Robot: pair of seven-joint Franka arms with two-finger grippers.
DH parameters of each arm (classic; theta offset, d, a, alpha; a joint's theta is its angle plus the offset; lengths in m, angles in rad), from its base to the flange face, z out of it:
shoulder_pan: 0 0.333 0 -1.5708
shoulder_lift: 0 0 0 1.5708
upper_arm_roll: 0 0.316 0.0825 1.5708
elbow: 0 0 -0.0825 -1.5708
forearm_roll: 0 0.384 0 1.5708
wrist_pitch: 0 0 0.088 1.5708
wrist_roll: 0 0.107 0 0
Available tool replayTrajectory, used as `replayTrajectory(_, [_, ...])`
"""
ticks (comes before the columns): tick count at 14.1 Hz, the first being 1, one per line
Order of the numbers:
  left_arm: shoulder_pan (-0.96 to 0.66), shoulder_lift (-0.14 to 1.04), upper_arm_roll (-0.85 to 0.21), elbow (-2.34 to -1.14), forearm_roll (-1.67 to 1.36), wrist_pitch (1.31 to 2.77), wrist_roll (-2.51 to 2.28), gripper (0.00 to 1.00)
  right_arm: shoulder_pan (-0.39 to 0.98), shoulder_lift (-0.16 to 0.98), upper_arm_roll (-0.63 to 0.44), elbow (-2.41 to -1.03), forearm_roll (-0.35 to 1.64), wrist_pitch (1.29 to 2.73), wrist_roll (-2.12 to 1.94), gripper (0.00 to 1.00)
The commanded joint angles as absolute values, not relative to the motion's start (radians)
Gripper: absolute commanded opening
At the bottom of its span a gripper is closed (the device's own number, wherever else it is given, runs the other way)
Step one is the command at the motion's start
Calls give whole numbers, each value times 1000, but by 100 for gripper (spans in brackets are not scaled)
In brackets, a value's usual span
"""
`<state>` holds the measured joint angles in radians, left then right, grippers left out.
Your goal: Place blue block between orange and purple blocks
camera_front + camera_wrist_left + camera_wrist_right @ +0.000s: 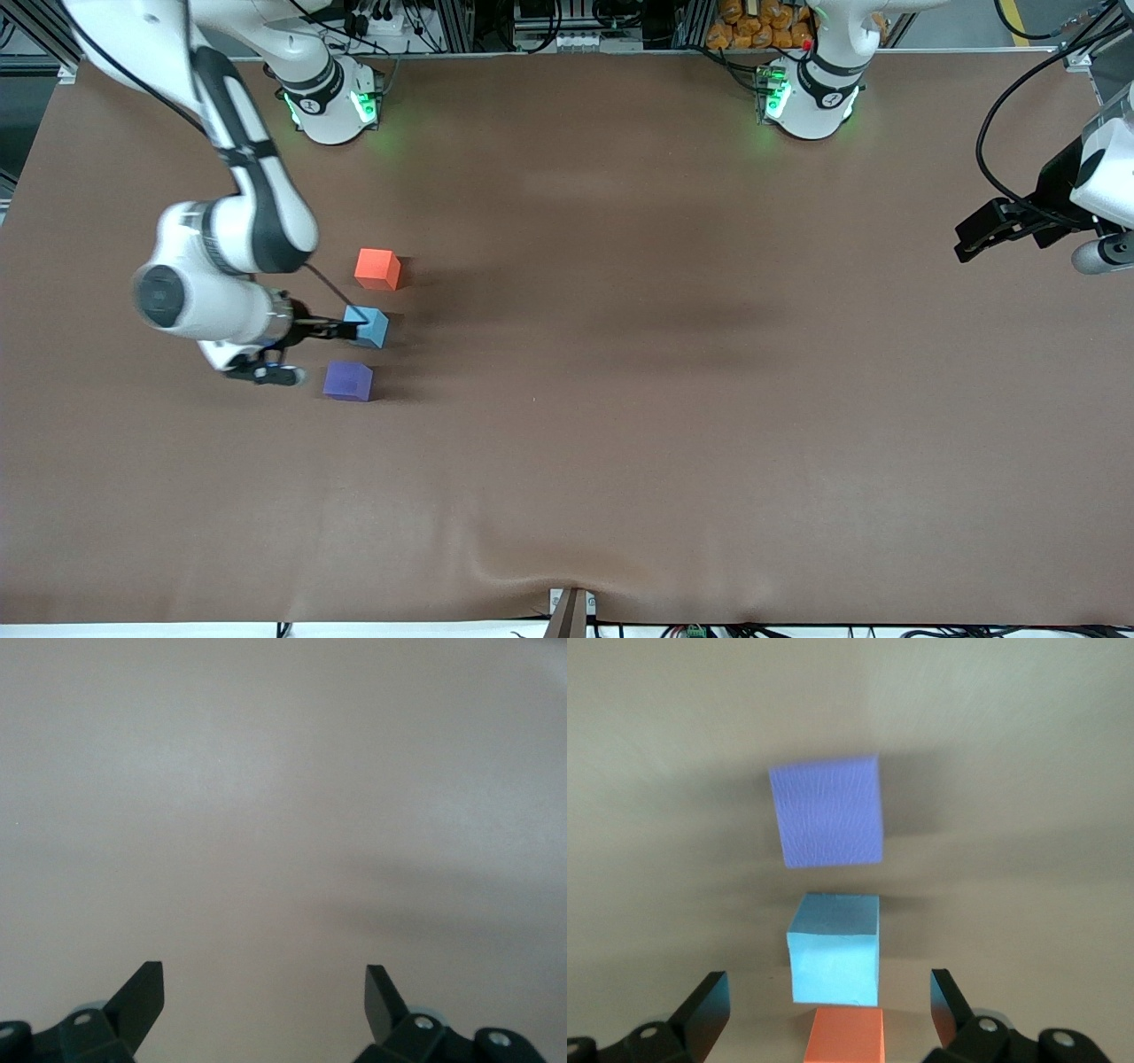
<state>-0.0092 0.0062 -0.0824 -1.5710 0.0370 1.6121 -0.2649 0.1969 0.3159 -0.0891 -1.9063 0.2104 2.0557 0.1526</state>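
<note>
Sky-blue matte cube [367, 326] between orange, purple blocks.

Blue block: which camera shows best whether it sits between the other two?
The front view: the blue block lies on the table between the orange block and the purple block, apart from both. The right wrist view shows all three in line, the orange one cut off. The left wrist view shows none.
</note>
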Motion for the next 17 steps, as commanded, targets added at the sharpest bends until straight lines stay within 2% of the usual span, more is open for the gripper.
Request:
replayTrajectory(1, [-8,6,-83,-1565,17,1618,-244,100,118,255,-78,-1841,198,1979,123,100])
replayTrajectory(7, [-6,6,-83,-1566,17,1617,-242,100,22,60,-63,-1836,42,1849,78,100])
replayTrajectory(9, [-12,6,-84,-1565,17,1617,-244,100,-34,52,-32,-1765,35,1752,34,100])
replayTrajectory(14, [-9,-6,-103,-1566,15,1598,-241,100,-43,46,-44,-1556,26,1485,28,100])
replayTrajectory(17, [-5,-23,-103,-1568,2,1572,-241,100,-57,-35,-41,-1549,22,1430,22,100])
